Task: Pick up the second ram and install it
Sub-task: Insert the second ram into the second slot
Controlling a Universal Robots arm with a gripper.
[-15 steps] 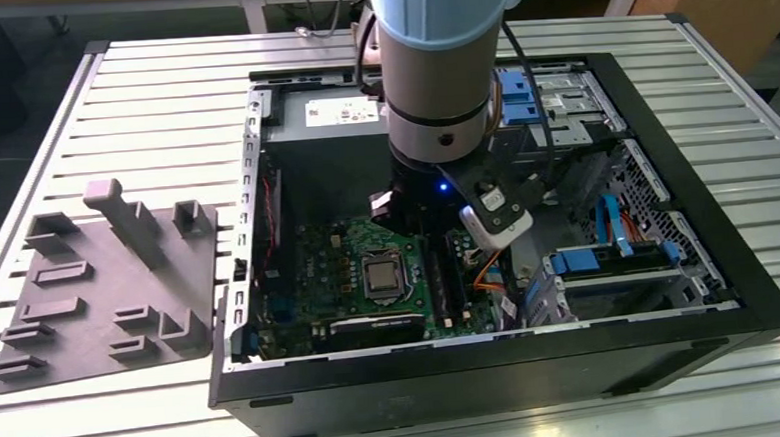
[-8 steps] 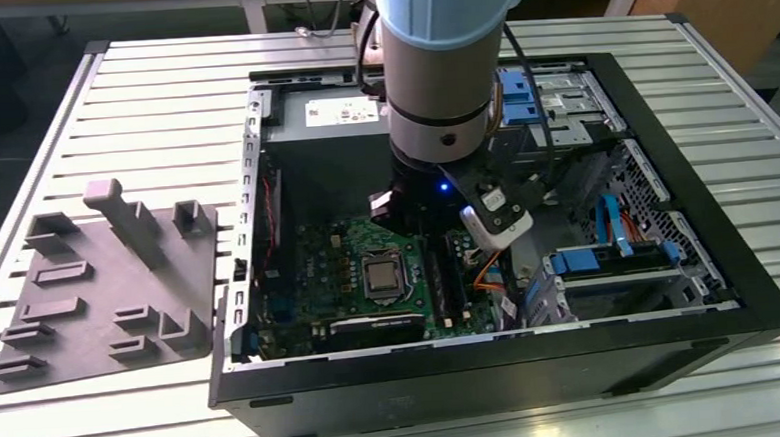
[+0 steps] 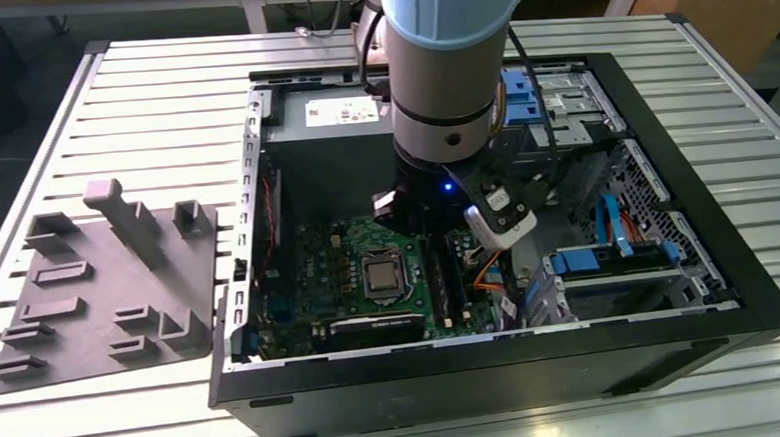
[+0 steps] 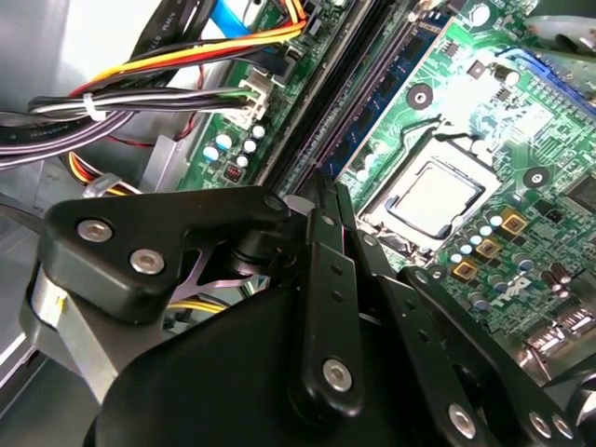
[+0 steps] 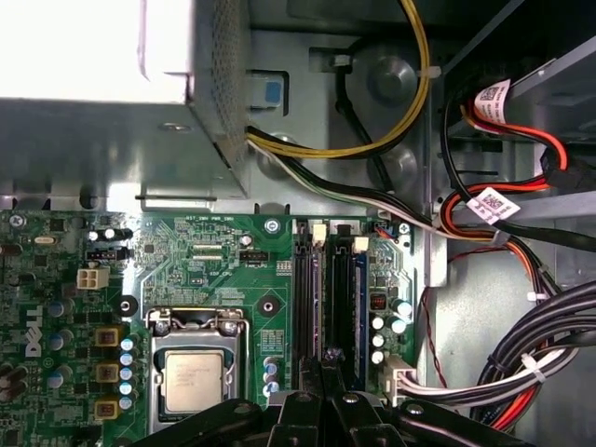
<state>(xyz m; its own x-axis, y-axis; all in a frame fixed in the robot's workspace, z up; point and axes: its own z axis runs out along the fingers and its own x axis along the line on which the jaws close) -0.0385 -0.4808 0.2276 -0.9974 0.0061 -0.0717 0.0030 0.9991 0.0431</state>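
On a slatted metal bench, an open PC case (image 3: 714, 292) lies flat so the motherboard (image 5: 214, 251) faces up; gripper (image 5: 328, 365), fingers pinched shut on the second ram, hangs over the memory slots (image 5: 331, 289), stick lined up with them.

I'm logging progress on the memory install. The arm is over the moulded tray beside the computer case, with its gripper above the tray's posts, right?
No. In the exterior view the arm reaches into the open computer case; the first wrist view shows the gripper over the motherboard's memory slots. The moulded tray lies apart, at the exterior view's left.
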